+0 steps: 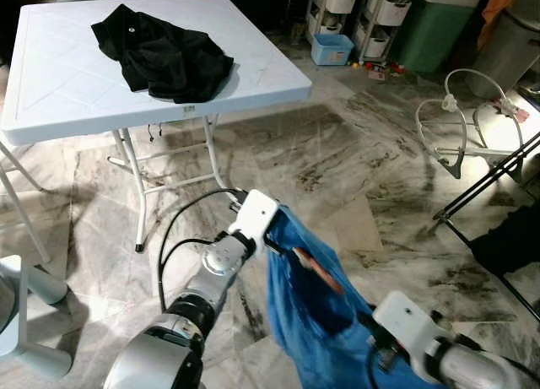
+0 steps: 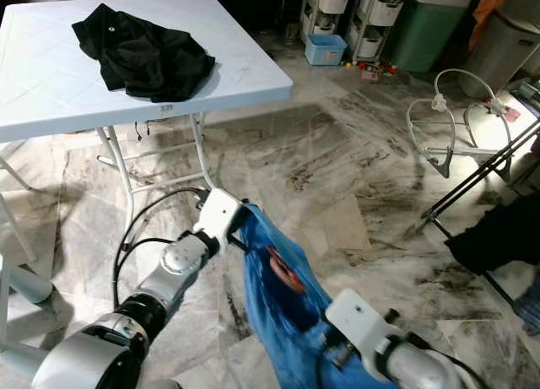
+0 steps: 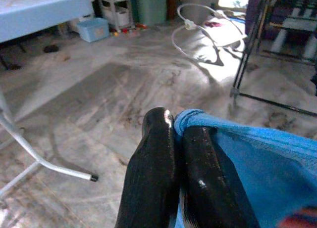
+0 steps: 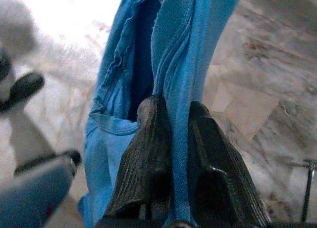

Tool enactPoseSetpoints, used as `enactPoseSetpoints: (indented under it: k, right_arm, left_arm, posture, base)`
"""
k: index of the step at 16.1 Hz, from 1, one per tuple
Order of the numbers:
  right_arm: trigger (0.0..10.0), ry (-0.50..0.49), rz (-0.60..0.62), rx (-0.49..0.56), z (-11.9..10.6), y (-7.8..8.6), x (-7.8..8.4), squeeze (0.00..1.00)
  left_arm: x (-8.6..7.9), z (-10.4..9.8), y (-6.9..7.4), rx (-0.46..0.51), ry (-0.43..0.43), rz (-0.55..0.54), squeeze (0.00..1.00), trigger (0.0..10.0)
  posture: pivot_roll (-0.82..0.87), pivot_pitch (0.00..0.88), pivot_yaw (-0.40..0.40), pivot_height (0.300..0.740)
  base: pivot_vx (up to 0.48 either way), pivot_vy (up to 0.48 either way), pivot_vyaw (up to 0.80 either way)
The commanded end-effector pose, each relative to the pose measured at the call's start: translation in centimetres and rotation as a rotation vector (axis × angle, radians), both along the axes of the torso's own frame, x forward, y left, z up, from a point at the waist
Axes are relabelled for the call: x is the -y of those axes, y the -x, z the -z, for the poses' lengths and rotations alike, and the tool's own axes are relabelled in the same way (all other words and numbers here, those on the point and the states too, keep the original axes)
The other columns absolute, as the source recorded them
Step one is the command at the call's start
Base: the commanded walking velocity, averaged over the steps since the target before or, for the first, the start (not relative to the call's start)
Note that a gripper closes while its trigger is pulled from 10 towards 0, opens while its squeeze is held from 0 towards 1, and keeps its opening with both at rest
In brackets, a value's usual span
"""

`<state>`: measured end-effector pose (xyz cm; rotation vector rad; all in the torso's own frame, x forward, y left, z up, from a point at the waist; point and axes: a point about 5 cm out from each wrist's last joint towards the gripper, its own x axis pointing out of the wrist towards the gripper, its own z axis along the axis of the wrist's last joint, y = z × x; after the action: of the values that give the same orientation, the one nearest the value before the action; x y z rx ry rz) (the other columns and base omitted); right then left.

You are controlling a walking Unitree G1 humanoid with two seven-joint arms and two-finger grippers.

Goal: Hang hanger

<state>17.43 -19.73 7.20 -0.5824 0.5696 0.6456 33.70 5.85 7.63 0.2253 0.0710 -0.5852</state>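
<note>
The floor [image 1: 337, 153] is pale marble-look tile, streaked with dark grey veins and slightly glossy. At the far left stands a white plastic folding table [image 1: 59, 77] on thin white metal legs, its top moulded with faint diagonal lines; a crumpled black garment [image 1: 164, 51] lies in a soft heap on it.

In front of the table, low in the head views, the left claw [image 3: 178, 131] has its two smooth, shiny black fingers pressed together on the rolled edge of a bright blue garment [image 1: 312, 313]. The cloth is a soft knit that hangs in loose folds between the two arms. Inside its opening, a small reddish-orange piece shows [image 1: 314, 267], possibly part of the hanger, though it is too covered to tell. Lower right, the right claw [image 4: 173, 139], with ribbed dark fingers, is clamped on a hanging fold of the same blue cloth.

Further back, past the table, a small light-blue tub [image 1: 332, 48] sits on the floor beside white storage racks [image 1: 363, 9]. At the right, a white wire frame [image 1: 456, 127] with curved loops stands in a bright patch of light, and a black metal rack's legs [image 1: 485, 186] angle across the floor.
</note>
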Motion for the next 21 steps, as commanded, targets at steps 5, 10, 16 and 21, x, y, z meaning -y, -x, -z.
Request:
enactPoseSetpoints:
  k: [5, 10, 16, 21]
  right_arm:
    - [10.0, 0.158, 0.102, -0.161, 1.2, 1.9, 4.7, 0.0]
    - [10.0, -0.039, 0.004, -0.131, 0.3, 1.5, 1.3, 0.0]
    - [10.0, -0.201, -0.081, -0.186, -1.1, 2.9, 0.1, 0.0]
    - [10.0, -0.22, -0.03, -0.116, -2.5, 1.7, 1.5, 0.0]
  left_arm:
    - [-3.1, -1.7, -1.7, 0.063, 0.019, -0.163, 0.0, 0.0]
    - [-2.7, 1.0, -0.5, -0.097, -0.054, -0.099, 1.0, 10.0]
    - [-4.8, -0.7, -1.8, 0.008, -0.128, -0.161, 1.0, 10.0]
    - [-5.0, 0.4, -1.3, -0.044, -0.186, -0.11, 1.0, 10.0]
  posture:
    - [0.08, 0.073, -0.108, 0.74]
    - [0.08, 0.076, -0.116, 0.74]
    - [0.08, 0.08, -0.123, 0.74]
    - [0.08, 0.083, -0.123, 0.74]
  base:
    - [0.0, 0.0, 0.0]
    - [0.0, 0.0, 0.0]
    - [0.0, 0.0, 0.0]
    - [0.0, 0.0, 0.0]
